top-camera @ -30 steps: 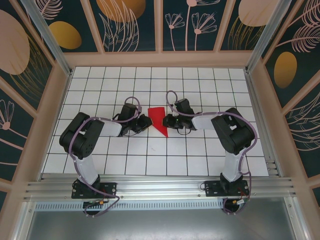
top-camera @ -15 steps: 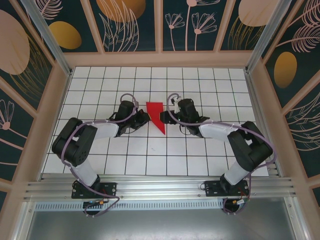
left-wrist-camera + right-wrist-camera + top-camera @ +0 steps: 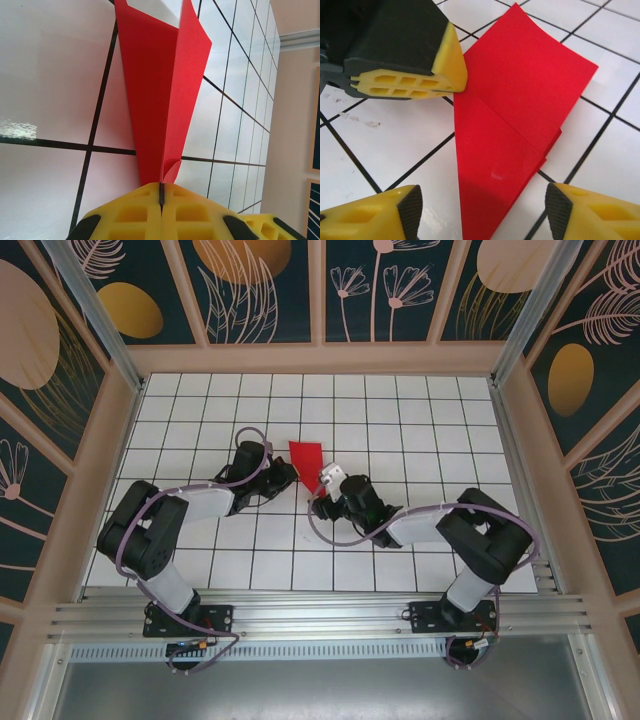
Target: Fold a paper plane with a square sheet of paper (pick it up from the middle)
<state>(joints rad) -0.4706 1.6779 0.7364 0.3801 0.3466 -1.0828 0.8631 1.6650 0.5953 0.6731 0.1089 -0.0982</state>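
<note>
Between closed left fingers, creased red paper on gridded tabletop.

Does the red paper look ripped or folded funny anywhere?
No rip shows. The folded red paper wedge is slightly untidy: in the right wrist view the layers along one long edge do not line up, and in the left wrist view its far flaps gape apart. The left gripper pinches one edge.

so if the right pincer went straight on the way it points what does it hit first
Probably the folded red paper: its narrow end lies within the span of the open right pincer; height above it is unclear.
</note>
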